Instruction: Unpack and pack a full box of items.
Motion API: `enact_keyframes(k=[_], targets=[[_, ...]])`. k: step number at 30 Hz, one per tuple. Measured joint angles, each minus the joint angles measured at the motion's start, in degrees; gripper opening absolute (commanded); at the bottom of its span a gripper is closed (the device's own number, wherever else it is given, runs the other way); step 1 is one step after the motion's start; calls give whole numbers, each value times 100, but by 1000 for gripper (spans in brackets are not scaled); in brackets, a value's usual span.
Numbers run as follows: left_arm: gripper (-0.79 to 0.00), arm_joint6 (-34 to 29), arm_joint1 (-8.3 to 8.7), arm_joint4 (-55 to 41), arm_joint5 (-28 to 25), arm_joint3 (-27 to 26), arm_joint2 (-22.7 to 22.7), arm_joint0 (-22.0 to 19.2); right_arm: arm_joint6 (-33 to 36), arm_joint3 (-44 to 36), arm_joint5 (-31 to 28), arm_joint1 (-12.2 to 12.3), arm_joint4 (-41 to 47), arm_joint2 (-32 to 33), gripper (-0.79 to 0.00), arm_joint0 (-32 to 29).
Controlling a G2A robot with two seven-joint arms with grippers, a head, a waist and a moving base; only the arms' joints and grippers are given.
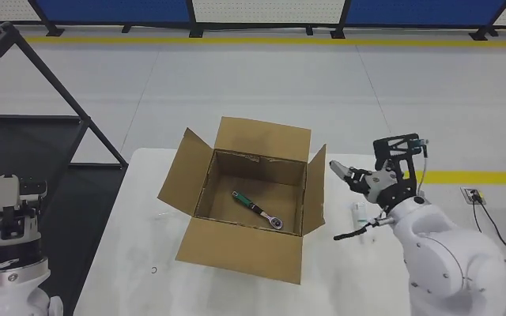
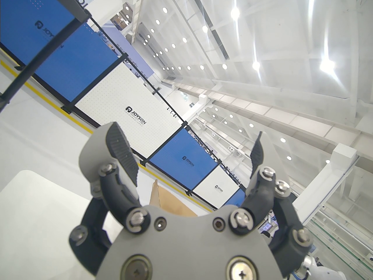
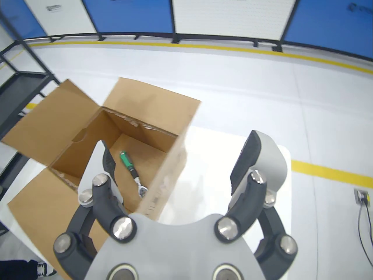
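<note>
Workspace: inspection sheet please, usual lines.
Surface: white table, carrying the cardboard box.
Job's things: cardboard box open, flaps spread; green-handled ratchet wrench lying on its floor.
Clutter: small pale item on the table beside the box, too small to identify.
Grippers: left gripper open, empty, aimed upward; right gripper open, empty, beside the box.
Cables: two cables plugged into a floor socket.
Surroundings: blue and white panels, black rack.

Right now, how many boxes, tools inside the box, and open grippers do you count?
cardboard box: 1
ratchet wrench, lying inside the box: 1
open grippers: 2, the left gripper and the right gripper
Total: 4
</note>
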Motion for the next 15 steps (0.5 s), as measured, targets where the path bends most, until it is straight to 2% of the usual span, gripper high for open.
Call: enact_keyframes(k=[6, 10, 15], targets=[[0, 0, 0, 0, 0, 0, 0, 0, 399, 1407, 153, 71, -739, 135, 0, 338], [0, 0, 0, 0, 0, 0, 0, 0, 614, 2428, -323, 136, -767, 250, 0, 552], [0, 0, 0, 0, 0, 0, 0, 0, 977, 3148, -879, 213, -810, 307, 0, 632]])
